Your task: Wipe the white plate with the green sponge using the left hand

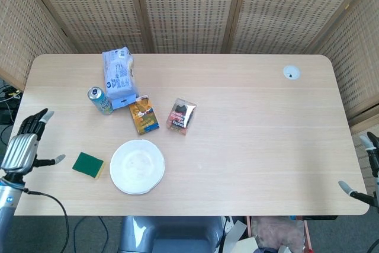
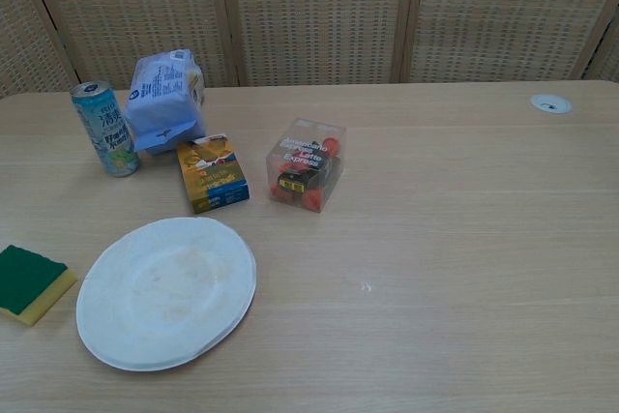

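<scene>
The left hand hangs over the left part of the table, fingers spread and holding nothing; the chest view does not show it at all. The right hand only peeks in at the lower right corner of the head view, off the table's edge, and too little of it shows to tell how its fingers lie.

Nearest the left hand lies the sponge, green side up with its yellow layer underneath, flat on the table just left of the white plate and apart from it by a narrow gap. The hand is clear of the sponge, so the placing looks finished and the step in hand seems to be drawing the arm away. To do that well, the hand should go outward and up, away from the table, with the fingers kept apart so none of them catches the sponge or pushes it against the plate.

Beyond the plate stand a small yellow box and a clear box of red sweets. Further back are a drink can and a blue packet just beside it.
</scene>
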You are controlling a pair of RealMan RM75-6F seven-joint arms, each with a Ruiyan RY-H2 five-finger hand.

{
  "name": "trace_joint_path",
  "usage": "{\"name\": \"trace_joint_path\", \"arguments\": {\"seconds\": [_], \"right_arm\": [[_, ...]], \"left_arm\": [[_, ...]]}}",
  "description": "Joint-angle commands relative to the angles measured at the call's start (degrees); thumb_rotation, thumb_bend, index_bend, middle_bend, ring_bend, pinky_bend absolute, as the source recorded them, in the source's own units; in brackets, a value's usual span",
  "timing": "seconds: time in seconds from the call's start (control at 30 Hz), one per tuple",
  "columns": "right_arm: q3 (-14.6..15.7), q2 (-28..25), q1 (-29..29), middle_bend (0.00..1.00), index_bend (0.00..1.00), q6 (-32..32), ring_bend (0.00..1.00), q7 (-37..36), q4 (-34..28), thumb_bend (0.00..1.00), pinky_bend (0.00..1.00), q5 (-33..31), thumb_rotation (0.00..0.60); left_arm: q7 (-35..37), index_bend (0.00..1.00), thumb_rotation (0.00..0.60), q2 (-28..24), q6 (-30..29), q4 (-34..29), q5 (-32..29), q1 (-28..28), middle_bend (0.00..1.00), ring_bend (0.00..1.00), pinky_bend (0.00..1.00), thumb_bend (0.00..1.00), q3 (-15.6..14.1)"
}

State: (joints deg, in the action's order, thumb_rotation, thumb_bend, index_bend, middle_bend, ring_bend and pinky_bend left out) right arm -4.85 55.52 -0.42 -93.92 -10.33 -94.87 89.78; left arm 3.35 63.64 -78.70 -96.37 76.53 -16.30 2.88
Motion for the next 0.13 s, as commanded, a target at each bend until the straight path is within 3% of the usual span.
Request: {"name": "trace_joint_path", "arguments": {"seconds": [0.03, 0.13], "right_arm": [[-0.05, -0.01, -0.05, 0.0, 0.0, -0.02, 0.0, -0.05, 0.16, 0.0, 0.0, -0.17, 0.6], [-0.14, -0.01, -0.03, 0.0, 0.0, 0.06, 0.0, -0.08, 0.27, 0.0, 0.0, -0.37, 0.6]], "left_arm": [[-6.1, 0.0, 0.6, -0.37, -7.25, -3.05, 4.33, 4.7, 0.0, 0.0, 0.0, 0.0, -1.25], [-7.62, 0.0, 0.6, 0.56, -8.16, -2.62, 5.19, 5.32, 0.0, 0.0, 0.0, 0.0, -1.36]]}}
